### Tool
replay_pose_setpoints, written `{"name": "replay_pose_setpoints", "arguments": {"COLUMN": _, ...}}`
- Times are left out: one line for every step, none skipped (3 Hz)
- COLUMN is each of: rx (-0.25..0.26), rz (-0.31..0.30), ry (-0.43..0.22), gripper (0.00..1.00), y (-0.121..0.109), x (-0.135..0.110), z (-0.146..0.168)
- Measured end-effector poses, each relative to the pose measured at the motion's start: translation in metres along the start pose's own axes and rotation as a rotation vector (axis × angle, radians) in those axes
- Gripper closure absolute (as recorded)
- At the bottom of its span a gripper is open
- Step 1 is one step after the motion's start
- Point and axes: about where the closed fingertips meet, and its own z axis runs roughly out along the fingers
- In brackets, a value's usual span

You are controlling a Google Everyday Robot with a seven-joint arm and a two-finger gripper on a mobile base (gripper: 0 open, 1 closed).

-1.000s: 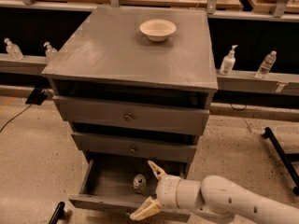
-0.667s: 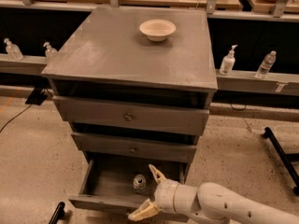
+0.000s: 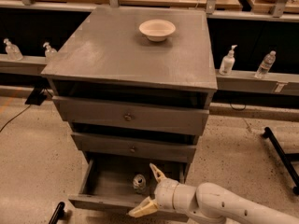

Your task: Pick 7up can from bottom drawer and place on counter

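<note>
The 7up can (image 3: 138, 182) stands upright on the floor of the open bottom drawer (image 3: 100, 181), right of its middle, its silver lid showing. My gripper (image 3: 146, 190) is open, coming from the lower right. One fingertip (image 3: 155, 171) is behind and right of the can, the other (image 3: 139, 210) is over the drawer's front edge. The can sits near the gap between them, untouched. The counter (image 3: 121, 45) is the grey slab on top of the cabinet.
A cream bowl (image 3: 157, 30) sits at the back of the counter. Two closed drawer fronts with knobs (image 3: 127, 117) are above the open drawer. Clear bottles (image 3: 227, 60) stand on ledges on both sides. A black stand foot (image 3: 280, 153) lies on the floor at the right.
My gripper has moved a little left and closer to the can, staying open. The can and drawer have not moved.
</note>
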Motion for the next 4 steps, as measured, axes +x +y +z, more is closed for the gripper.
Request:
{"name": "replay_pose_setpoints", "arguments": {"rx": 0.061, "rz": 0.012, "ry": -0.022, "gripper": 0.0, "y": -0.038, "x": 0.046, "z": 0.031}}
{"name": "replay_pose_setpoints", "arguments": {"rx": 0.102, "rz": 0.035, "ry": -0.021, "gripper": 0.0, "y": -0.065, "x": 0.099, "z": 0.068}}
{"name": "replay_pose_setpoints", "arguments": {"rx": 0.12, "rz": 0.03, "ry": -0.028, "gripper": 0.0, "y": -0.078, "x": 0.134, "z": 0.095}}
{"name": "replay_pose_setpoints", "arguments": {"rx": 0.123, "rz": 0.013, "ry": -0.027, "gripper": 0.0, "y": -0.083, "x": 0.15, "z": 0.111}}
